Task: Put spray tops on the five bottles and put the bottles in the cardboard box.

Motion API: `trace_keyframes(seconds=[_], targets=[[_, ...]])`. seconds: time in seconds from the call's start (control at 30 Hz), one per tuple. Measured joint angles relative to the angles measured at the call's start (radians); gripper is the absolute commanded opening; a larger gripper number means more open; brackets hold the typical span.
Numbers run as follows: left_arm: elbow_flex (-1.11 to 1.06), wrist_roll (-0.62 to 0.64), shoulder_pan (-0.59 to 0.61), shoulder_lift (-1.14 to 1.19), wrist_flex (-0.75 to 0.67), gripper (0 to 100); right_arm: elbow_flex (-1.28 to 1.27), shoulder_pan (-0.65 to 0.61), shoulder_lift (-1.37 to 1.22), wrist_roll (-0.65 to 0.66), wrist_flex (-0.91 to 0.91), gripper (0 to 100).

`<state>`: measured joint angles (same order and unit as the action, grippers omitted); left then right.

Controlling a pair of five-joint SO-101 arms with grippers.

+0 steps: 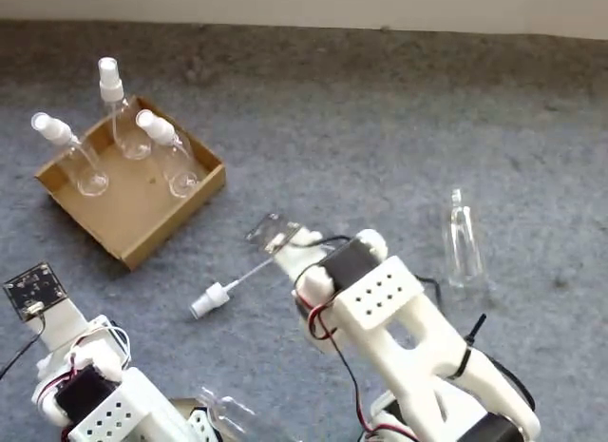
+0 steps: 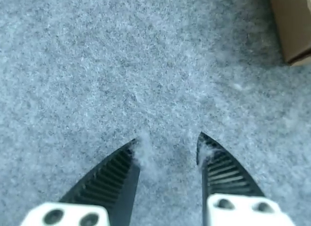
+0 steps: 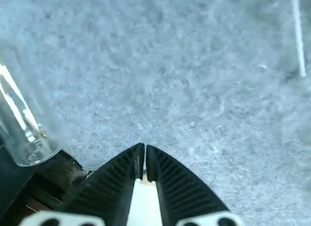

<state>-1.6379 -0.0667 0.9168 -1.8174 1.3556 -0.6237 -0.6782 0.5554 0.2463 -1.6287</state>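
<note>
Cardboard box (image 1: 176,219) sits toward the far left of the grey carpet (image 1: 380,128) and holds three topped bottles (image 1: 122,128), all standing. A loose spray top (image 1: 214,297) lies on its side on the carpet between the box and the arms, with its thin tube pointing toward the right arm (image 1: 380,299). One bare bottle (image 1: 463,242) lies on its side well off to the right, apart from everything. A fifth bottle (image 1: 228,413) shows at the near edge, just beside the left arm (image 1: 104,413). Left gripper (image 2: 166,138): fingers spread, nothing between them, above bare carpet (a box corner shows beyond). Right gripper (image 3: 145,146): fingertips pressed together, nothing pinched, above carpet.
</note>
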Motion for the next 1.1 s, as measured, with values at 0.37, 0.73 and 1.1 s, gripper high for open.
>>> trace_keyframes(seconds=[0.37,0.73,1.1], targets=[[0.000,0.014,-0.109,0.000,0.000,2,0.121,0.104,0.290,0.000,-0.009,0.5],[0.218,0.018,-0.423,-0.008,0.002,2,0.083,0.494,0.689,0.000,-0.011,0.5],[0.161,0.005,-0.586,-0.006,0.051,2,-0.103,0.525,1.074,0.000,-0.011,0.5]])
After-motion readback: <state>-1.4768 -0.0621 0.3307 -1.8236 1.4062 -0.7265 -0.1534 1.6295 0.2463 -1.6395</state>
